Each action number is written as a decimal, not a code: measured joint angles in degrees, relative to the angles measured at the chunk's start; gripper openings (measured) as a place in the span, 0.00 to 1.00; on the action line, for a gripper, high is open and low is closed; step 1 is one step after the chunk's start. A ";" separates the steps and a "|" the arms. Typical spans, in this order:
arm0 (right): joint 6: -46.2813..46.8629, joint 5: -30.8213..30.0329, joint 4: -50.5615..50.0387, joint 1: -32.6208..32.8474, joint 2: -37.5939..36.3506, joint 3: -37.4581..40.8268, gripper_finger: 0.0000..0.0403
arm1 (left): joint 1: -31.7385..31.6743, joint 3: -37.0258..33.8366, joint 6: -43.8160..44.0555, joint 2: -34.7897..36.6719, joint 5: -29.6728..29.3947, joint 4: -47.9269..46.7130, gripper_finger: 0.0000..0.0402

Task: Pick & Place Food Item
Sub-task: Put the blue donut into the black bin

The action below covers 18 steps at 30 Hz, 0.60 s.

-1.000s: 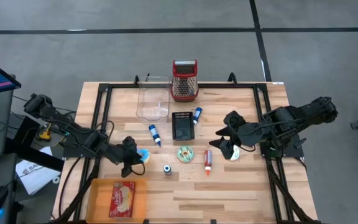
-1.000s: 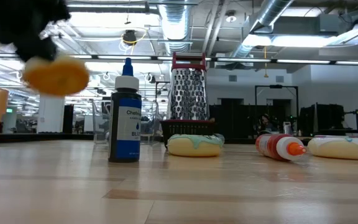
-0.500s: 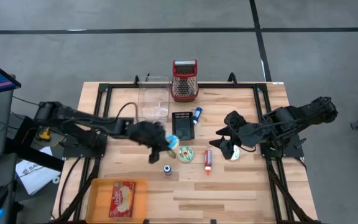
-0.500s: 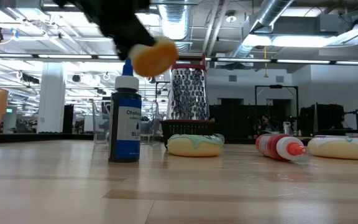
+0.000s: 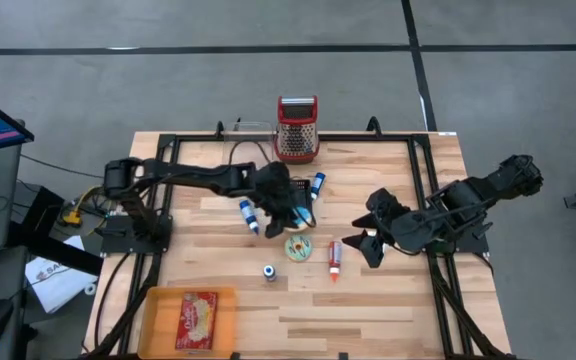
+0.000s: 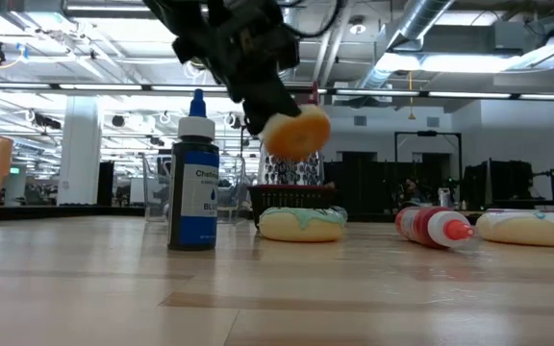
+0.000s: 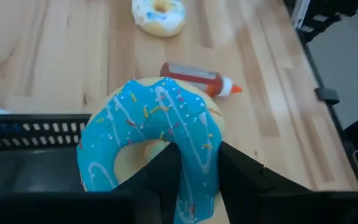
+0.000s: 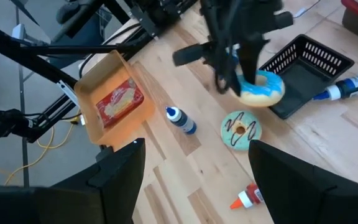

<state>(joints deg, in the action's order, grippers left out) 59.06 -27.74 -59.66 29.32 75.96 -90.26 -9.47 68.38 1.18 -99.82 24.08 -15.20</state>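
Observation:
A blue-frosted donut (image 7: 148, 134) hangs in the air over the near edge of the black basket (image 8: 309, 68) at the table's middle, with my left gripper (image 5: 290, 208) shut on it. In the low view the donut (image 6: 296, 133) shows its plain underside, well above the tabletop. My right gripper (image 8: 197, 186) hovers open at the right, above the table, touching nothing. A mint donut with dark drizzle (image 5: 298, 247) lies flat on the wood just near of the basket. A white sprinkled donut (image 7: 159, 14) lies flat farther right. My left gripper holds the donut by one side of its ring (image 7: 194, 177). One finger (image 7: 165, 171) sits in the hole and the other (image 7: 238, 168) outside the rim. The fingers slant down from the table's left. The donut is lifted clear, tilted, frosting facing up and toward the wrist.
A red squeeze bottle (image 5: 335, 258) lies beside the mint donut, and a blue bottle (image 5: 269, 271) stands upright nearby. A metal grater (image 5: 297, 128) stands at the far edge. An orange tray (image 5: 158, 318) with a red packet sits at the near left corner.
My left gripper has swept from the near left of the table toward the right and far side, carrying the blue donut clear of the wood. It now stands over the black basket, and the wrist has rolled on the way.

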 joint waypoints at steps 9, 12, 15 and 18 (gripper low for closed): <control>0.43 0.04 -0.19 0.00 0.00 0.00 0.69 | -2.74 1.16 -2.84 -4.41 0.06 -2.14 0.35; 0.47 0.08 -0.17 -0.01 0.02 0.00 0.69 | -2.96 1.16 -4.05 -4.81 0.01 -3.09 0.35; 0.49 0.08 -0.17 -0.02 0.02 0.00 0.69 | -2.94 1.16 -5.02 -4.72 0.38 -3.06 0.35; 0.49 0.04 -0.15 -0.02 0.02 0.00 0.69 | -2.94 1.16 -5.30 -4.72 0.41 -3.24 0.35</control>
<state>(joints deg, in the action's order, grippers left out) 59.55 -27.70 -59.81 29.30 75.99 -90.26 -12.40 69.54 -4.12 -104.53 24.49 -18.44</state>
